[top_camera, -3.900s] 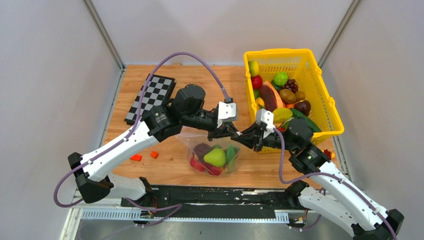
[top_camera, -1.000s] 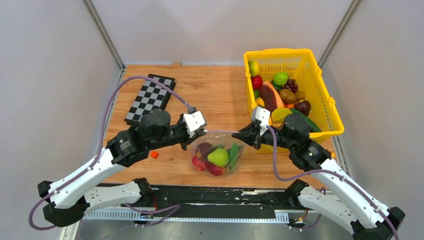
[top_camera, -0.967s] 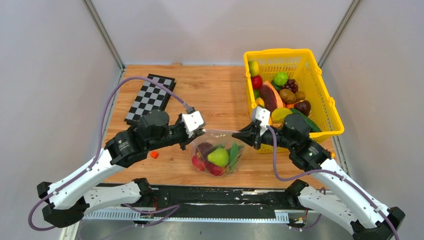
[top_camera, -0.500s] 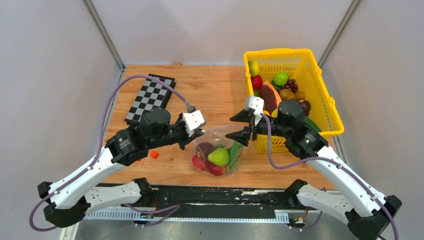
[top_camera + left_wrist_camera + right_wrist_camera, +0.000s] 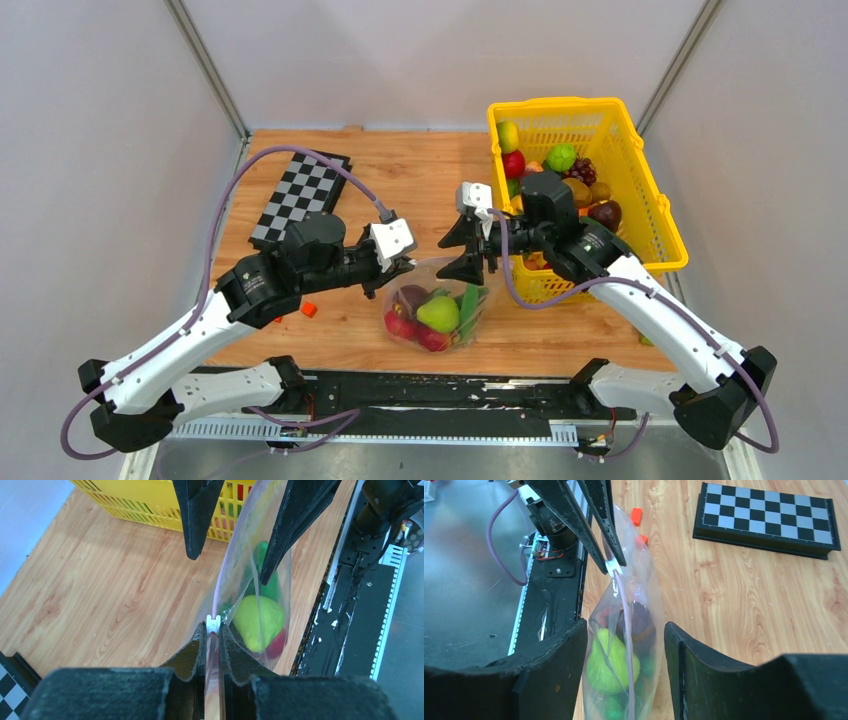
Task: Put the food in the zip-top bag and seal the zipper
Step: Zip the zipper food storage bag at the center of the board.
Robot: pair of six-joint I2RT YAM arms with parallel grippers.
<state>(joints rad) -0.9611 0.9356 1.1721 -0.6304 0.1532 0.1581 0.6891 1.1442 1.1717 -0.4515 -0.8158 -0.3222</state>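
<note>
Bag: held upright by its top edge, its bottom rested on the table near the front, between the two arms and just left of the basket
Food: gathered at the bottom of the bag, where a green pear, red apples, a dark purple fruit and long green pieces are seen
Left gripper: pressed together on the zipper at its near end, just behind a small white slider
Right gripper: fingers spread apart, one set on each side of the bag's top edge; nothing is gripped, and contact with the plastic cannot be told
Zipper: stretched as a pinkish strip from the left gripper towards the right gripper
Basket: placed at the right rear, filled with more toy fruit
Chessboard: laid at the left rear, well apart from the bag
Orange block: left on the table beside the left arm
</note>
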